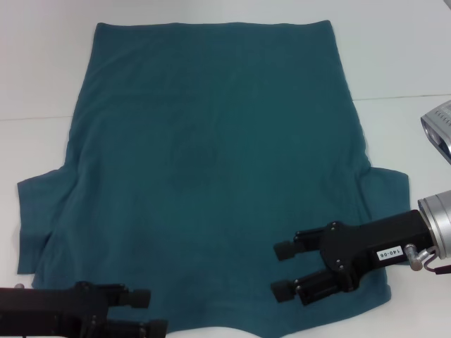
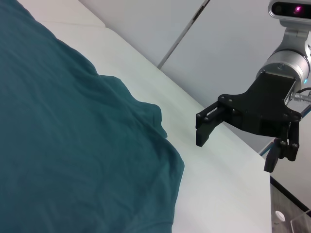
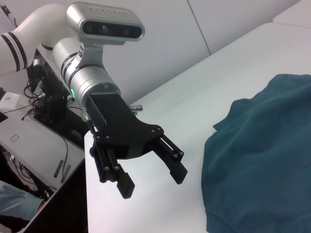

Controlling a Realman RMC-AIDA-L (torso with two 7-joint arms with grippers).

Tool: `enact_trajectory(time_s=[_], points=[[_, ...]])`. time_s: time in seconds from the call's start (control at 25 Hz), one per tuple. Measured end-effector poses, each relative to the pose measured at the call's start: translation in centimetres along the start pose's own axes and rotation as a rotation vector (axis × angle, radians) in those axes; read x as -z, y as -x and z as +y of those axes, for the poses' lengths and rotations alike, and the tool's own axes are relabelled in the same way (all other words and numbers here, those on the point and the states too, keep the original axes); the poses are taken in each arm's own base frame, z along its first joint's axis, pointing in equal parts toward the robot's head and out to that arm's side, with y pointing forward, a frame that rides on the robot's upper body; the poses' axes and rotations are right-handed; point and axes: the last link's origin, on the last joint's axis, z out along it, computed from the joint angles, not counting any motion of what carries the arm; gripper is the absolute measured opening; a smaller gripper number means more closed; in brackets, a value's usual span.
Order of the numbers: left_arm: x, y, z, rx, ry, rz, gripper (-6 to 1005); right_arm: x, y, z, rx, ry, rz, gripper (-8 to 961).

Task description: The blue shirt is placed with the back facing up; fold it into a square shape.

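Lying flat, the blue shirt (image 1: 211, 176) is overhung at its near edge by released left gripper (image 1: 151, 312) and right gripper (image 1: 284, 269).

the blue shirt (image 1: 211, 162) is soft matt cloth, a fine knit with shallow creases and a stitched hem on the sleeve at 9 o'clock. the table (image 1: 402, 63) under it is smooth white laminate with a faint sheen. the right gripper (image 1: 285, 270), at 4 o'clock, is matt black plastic or coated metal with visible screws, jaws parted, on a brushed silver metal wrist. the left gripper (image 1: 153, 311), at 7 o'clock, has the same matt black finish.
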Motion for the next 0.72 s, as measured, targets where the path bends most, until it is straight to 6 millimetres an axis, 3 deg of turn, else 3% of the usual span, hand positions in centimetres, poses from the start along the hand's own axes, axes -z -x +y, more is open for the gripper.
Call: enact_trajectory(time_s=[0.64, 0.72], points=[[0.1, -0.02, -0.05, 0.005, -0.003, 0.005, 841, 0.29, -0.05, 0.03, -0.008, 0.0, -0.011, 927], [0.47, -0.28, -0.35, 0.035, -0.024, 0.035, 841, 0.82, 0.56, -0.72, -0.07, -0.051, -0.062, 927]])
